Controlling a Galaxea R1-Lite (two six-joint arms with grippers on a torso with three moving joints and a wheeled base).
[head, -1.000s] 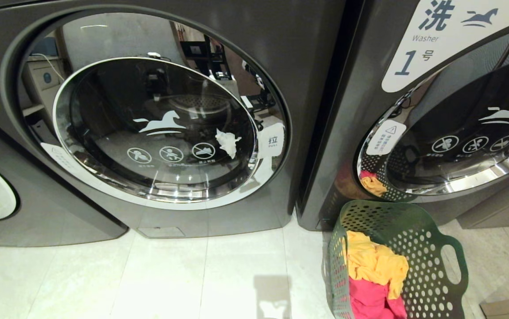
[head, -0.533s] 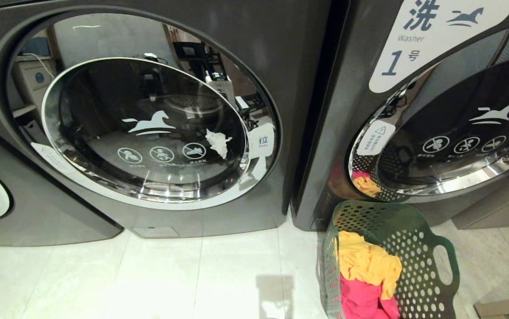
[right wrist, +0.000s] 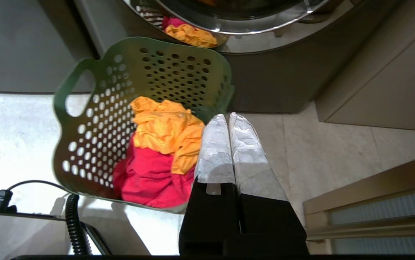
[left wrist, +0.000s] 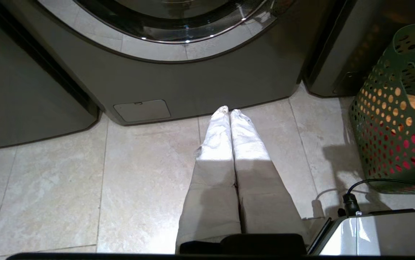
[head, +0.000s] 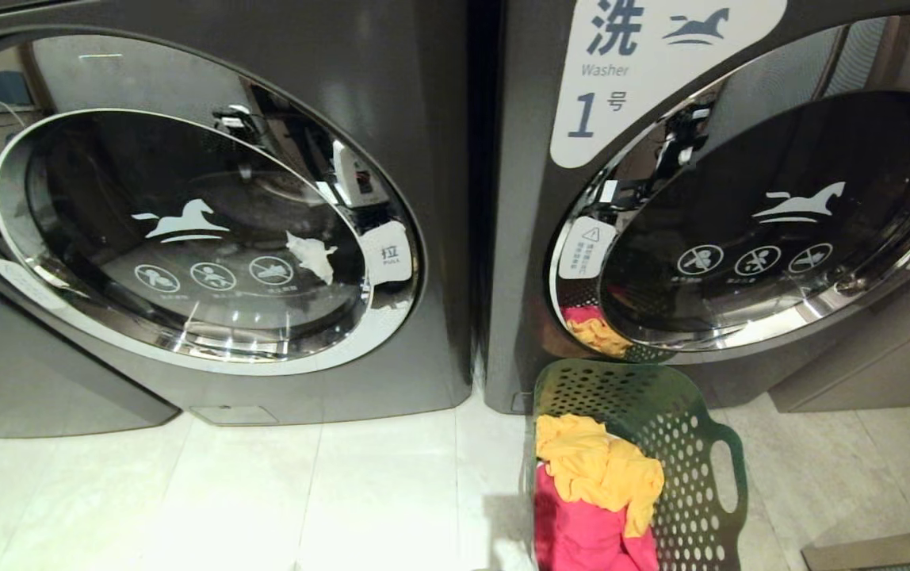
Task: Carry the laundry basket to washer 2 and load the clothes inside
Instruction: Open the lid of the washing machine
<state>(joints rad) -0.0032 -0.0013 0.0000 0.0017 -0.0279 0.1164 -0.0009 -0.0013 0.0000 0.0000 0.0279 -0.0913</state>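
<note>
Straight ahead in the head view, 2 dark grey washers are standing side by side on the pale tiled floor (head: 328,492). The left washer (head: 209,230) is showing a shut round glass door with a chrome ring, a white horse mark and a scrap of white stuck to the glass; no numeral is showing on it from here. The right washer (head: 709,206) is carrying a white label with a horse and the numeral 1 (head: 645,71), and its door is shut as well. The laundry basket (head: 661,444) is sitting on the floor just in front of the lower left corner of that right washer, and the clothes (head: 594,492) are lying inside it, yellow-orange on top of pink-red. Neither arm is showing in this view.

Next, in the left wrist view, the left gripper (left wrist: 229,112) is pointing down at the bare tiles near the foot of a washer, its 2 white-wrapped fingers pressed together with nothing between them. The basket is standing well off to one side.

Finally, in the right wrist view, the right gripper (right wrist: 227,117) is hanging just beside the basket rim, its fingers also pressed together and holding nothing. The clothes are lying untouched in the basket, and their colours are reflecting in the chrome ring above.
</note>
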